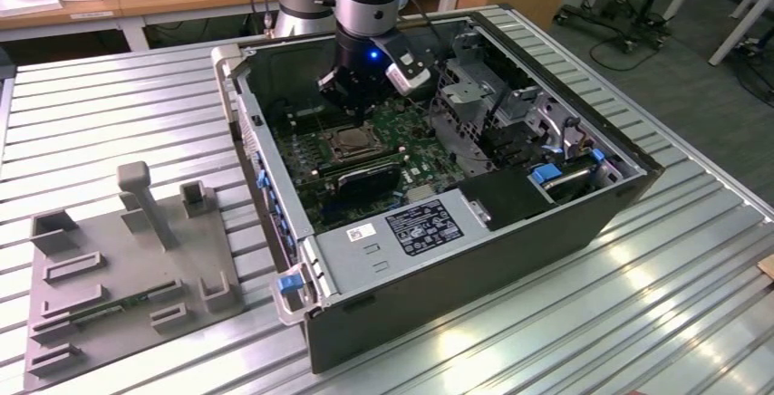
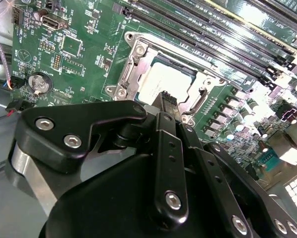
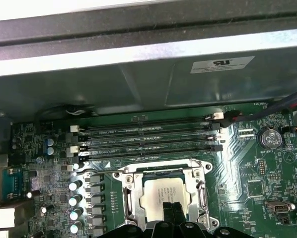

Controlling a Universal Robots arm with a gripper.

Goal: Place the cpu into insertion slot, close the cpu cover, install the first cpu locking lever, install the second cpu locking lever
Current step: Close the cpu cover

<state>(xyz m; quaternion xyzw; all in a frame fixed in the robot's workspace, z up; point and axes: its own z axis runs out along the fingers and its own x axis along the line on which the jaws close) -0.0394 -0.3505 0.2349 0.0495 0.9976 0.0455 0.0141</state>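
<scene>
My gripper (image 3: 172,210) is narrow, fingertips pressed together with nothing between them. It's over the chip; contact unclear. The chip lies flat in the socket (image 3: 124,174), metal top up. It looks square, sides parallel to the memory slots. The cover frame (image 2: 198,96) lies down around it. The case (image 1: 260,155) walls box in the board (image 3: 267,173), open above. A steel wall (image 3: 138,84) runs just behind the slots and carries a white label (image 3: 222,64). There's a black label (image 1: 423,226) on the case's metal box. Print on both is unreadable.
</scene>
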